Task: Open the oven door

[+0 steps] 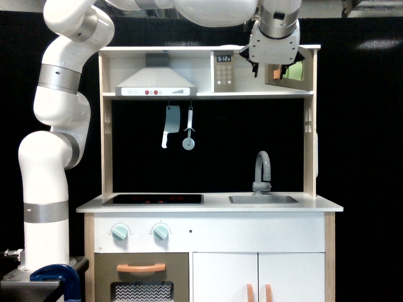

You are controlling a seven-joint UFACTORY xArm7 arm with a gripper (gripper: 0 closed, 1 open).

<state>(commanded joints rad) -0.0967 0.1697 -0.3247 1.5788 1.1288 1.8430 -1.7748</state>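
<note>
The oven door [293, 72] is the small grey-brown panel with a lime-green window at the top right of the toy kitchen, next to the keypad with a clock [223, 71]. It stands swung outward from its frame, hinged on the exterior view's right. Its vertical orange handle [277, 73] shows just under the wrist. My gripper [272, 65] hangs in front of the door's handle side, pointing more level than down. Its dark fingers [254, 67] look spread apart, with the handle low between them. Whether a finger touches the handle is hidden.
A range hood [155, 82] sits left of the keypad. A toy cleaver [169, 124] and pizza cutter [189, 132] hang below the shelf. Lower down are the tap [262, 171], sink [263, 199], hob [153, 199] and a larger door with a horizontal orange handle [141, 268].
</note>
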